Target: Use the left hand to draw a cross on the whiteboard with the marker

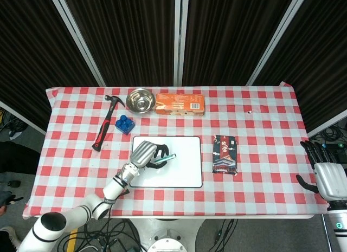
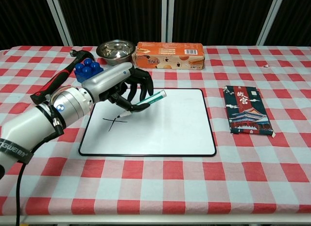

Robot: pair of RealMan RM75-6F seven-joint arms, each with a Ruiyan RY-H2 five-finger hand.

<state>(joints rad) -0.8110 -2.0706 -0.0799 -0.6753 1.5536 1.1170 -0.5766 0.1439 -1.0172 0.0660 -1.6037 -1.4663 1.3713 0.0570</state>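
Observation:
The whiteboard [image 2: 165,129] [image 1: 181,165] lies flat at the table's middle. A small black cross [image 2: 114,121] is drawn on its left part. My left hand [image 2: 119,85] [image 1: 143,154] hangs over the board's left side and holds a teal marker [image 2: 146,100] [image 1: 164,160] between its fingers. The marker slants down to the left, its tip near the cross's top end. My right hand [image 1: 325,173] is at the table's right edge with its fingers apart, holding nothing; the chest view does not show it.
Behind the board stand a blue block [image 2: 88,69], a steel bowl [image 2: 115,51] and an orange box [image 2: 169,55]. A red-handled hammer [image 2: 60,79] lies at the left. A dark packet [image 2: 248,111] lies right of the board.

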